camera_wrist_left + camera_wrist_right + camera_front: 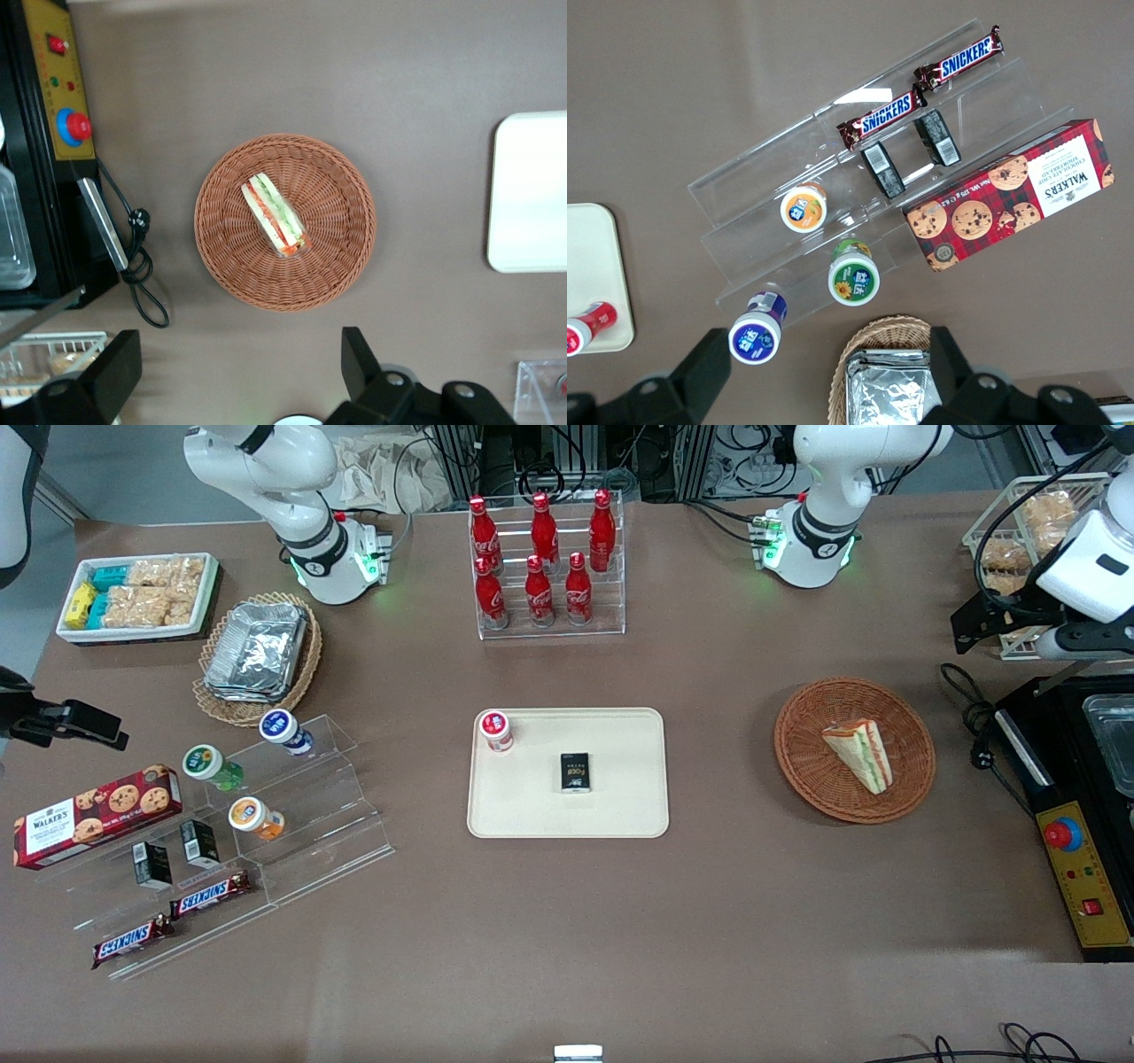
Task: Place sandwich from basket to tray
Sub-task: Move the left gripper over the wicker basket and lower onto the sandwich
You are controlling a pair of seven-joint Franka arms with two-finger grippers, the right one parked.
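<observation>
While the sandwich point(276, 215) lies in the basket point(341, 257), the gripper point(239, 376) hangs high above, its 2 fingers point(361, 361) spread wide, empty.

End effector point(239, 372) raised, fingers apart

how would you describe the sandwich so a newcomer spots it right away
Find the round reddish-brown basket toward the working arm's end of the table, beside the cream tray. The gripper hovers open above it. The sandwich inside is the only white triangular wedge.
</observation>
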